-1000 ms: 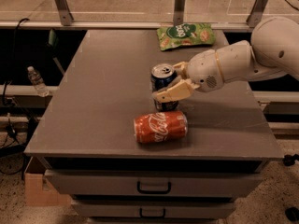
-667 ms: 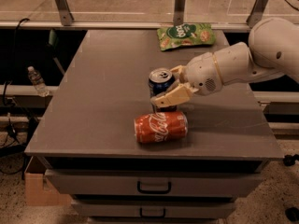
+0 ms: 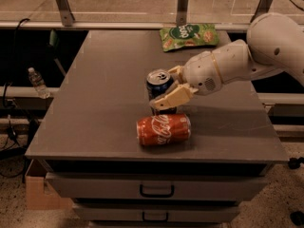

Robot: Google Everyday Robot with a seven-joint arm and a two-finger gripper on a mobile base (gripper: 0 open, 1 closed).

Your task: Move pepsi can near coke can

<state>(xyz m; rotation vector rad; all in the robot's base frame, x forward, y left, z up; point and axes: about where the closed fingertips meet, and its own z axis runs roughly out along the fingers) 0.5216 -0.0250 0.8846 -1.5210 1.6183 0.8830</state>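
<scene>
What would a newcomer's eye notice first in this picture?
The gripper is releasing the upright pepsi can at the middle of the table. Just in front, the coke can lies on its side. A green snack bag sits at the far edge.

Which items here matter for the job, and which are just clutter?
Job: pepsi can, upright at the opening gripper; coke can, lying on its side just in front.
Lying about: green snack bag at the table's back edge; water bottle off its left side.
</scene>
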